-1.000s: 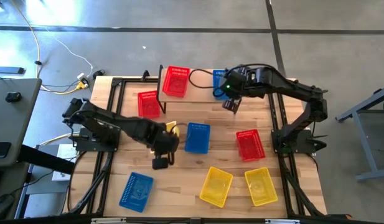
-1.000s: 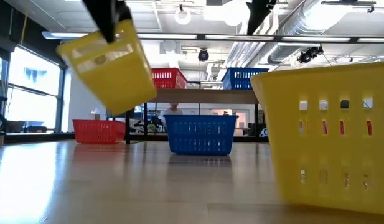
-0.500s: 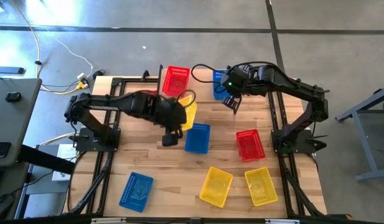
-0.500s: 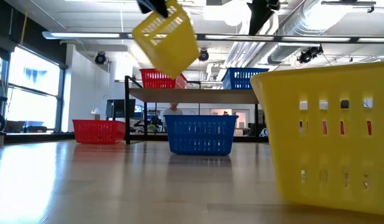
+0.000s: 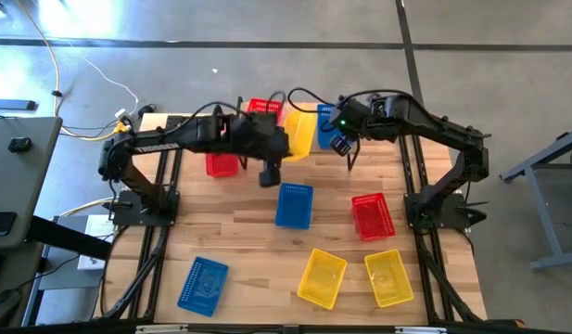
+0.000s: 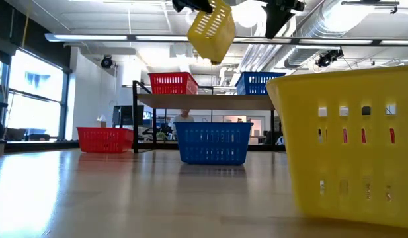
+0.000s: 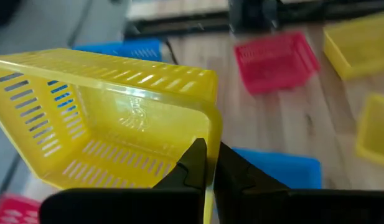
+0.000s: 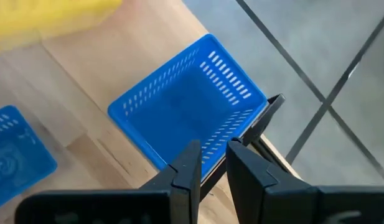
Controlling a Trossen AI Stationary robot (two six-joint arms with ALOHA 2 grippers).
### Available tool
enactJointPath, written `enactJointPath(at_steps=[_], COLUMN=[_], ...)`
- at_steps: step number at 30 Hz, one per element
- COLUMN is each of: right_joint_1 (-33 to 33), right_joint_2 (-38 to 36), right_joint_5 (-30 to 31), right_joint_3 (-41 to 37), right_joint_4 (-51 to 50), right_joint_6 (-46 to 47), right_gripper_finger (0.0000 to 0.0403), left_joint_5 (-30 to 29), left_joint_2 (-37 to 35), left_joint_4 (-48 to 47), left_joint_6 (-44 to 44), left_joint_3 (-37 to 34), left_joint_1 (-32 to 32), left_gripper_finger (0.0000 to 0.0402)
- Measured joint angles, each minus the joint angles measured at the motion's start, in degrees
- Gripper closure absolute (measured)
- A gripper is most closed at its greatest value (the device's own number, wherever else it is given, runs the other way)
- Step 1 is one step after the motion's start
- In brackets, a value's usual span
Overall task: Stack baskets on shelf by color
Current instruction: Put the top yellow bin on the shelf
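My left gripper (image 5: 284, 144) is shut on a yellow basket (image 5: 300, 133) held in the air over the shelf (image 6: 204, 101), between the red basket (image 5: 262, 116) and the blue basket (image 5: 326, 123) that stand on the board. In the low view the yellow basket (image 6: 213, 30) hangs tilted, high above the shelf. My right gripper (image 5: 346, 151) hovers over the blue basket's (image 8: 185, 112) near wall, narrowly open and touching nothing. The shelf stands on thin black legs at the table's far edge. My left gripper pinches the yellow basket's side wall at the rim, close to a corner (image 7: 210, 127), with one finger (image 7: 196, 158) inside the basket and the other outside. The basket is lifted clear and tilted, its opening turned toward the wrist camera.
On the table lie a red basket (image 5: 222, 156) under the left arm, a blue one (image 5: 294, 204) in the middle, a red one (image 5: 372, 215) at the right, two yellow ones (image 5: 322, 276) (image 5: 389, 276) and a blue one (image 5: 203, 284) near the front edge.
My left gripper has carried the yellow basket from low over the table's middle up and toward the far edge and right, to above the shelf between the red and blue baskets. The basket has turned about as it went. My right gripper has stayed over the blue basket.
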Motion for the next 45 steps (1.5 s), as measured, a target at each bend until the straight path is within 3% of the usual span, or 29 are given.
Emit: enactJointPath(at_steps=[5,17,25,29,38,45], right_joint_1=[-0.8,-1.1,-1.1,-1.1,-1.1,-1.1], right_joint_2=[0.0,0.0,0.0,0.0,0.0,0.0], right_joint_5=[1.1,1.1,1.0,1.0,1.0,0.8], right_joint_3=[0.0,0.0,0.0,0.0,0.0,0.0], right_joint_4=[0.0,-0.2,-0.4,-0.4,-0.4,-0.4], right_joint_6=[2.4,4.3,5.6,5.6,5.6,6.0], right_gripper_finger=[0.0341,0.0341,0.0341,0.0341,0.0341,0.0341], left_joint_5=[1.6,1.0,0.8,-3.4,-4.5,-1.0], left_joint_2=[0.0,5.4,6.3,6.3,6.3,6.3], left_joint_4=[3.9,1.8,1.1,0.6,-0.5,0.7], left_joint_6=[1.9,1.5,1.4,1.4,0.1,1.1], left_joint_3=[0.0,0.0,0.0,0.0,0.0,0.0], left_joint_1=[3.1,9.6,10.9,11.4,12.8,12.7], left_gripper_finger=[0.0401,0.0401,0.0401,0.0401,0.0401,0.0401])
